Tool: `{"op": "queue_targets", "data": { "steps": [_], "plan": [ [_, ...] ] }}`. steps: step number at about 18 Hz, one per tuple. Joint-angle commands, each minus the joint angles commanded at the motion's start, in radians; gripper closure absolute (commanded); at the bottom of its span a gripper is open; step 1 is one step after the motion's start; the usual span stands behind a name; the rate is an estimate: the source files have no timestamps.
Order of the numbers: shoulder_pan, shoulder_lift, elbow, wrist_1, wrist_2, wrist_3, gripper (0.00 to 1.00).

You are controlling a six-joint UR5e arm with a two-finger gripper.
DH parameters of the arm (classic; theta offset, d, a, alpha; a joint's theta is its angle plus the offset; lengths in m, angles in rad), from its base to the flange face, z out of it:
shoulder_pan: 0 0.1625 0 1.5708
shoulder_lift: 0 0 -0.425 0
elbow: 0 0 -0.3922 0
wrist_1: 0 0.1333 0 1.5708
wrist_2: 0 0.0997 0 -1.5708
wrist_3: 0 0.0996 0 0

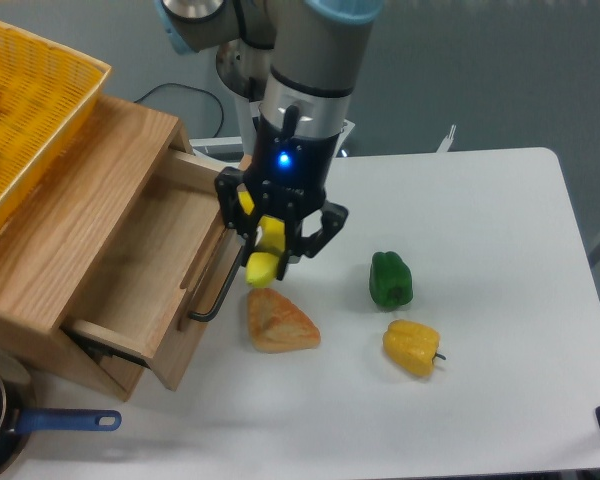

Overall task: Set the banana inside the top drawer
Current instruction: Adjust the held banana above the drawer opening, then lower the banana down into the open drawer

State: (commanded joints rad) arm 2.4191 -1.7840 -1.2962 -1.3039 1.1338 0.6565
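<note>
The banana (264, 250) is slim and yellow and hangs held between my gripper's fingers, its lower end well above the table. My gripper (276, 238) is shut on the banana, right beside the front of the open top drawer (130, 270). The drawer is a light oak box pulled out from the wooden cabinet (70, 190), with a black bar handle (218, 285) on its front. The drawer's inside shows bare wood. The banana's upper part is hidden by the gripper.
A tan bread piece (280, 322) lies below the gripper. A green pepper (391, 279) and a yellow bell pepper (412, 347) lie to the right. A yellow woven basket (30, 110) sits on the cabinet. A dark pan with a blue handle (40, 425) is at the front left.
</note>
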Motion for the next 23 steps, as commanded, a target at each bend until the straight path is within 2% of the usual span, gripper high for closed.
{"op": "queue_targets", "data": {
  "steps": [5, 14, 23],
  "plan": [
    [-0.021, 0.003, 0.009, 0.002, -0.022, 0.011, 0.90],
    [-0.048, -0.006, 0.011, 0.040, -0.025, 0.017, 0.90],
    [-0.067, -0.008, -0.035, 0.040, -0.025, 0.058, 0.90]
  ]
}}
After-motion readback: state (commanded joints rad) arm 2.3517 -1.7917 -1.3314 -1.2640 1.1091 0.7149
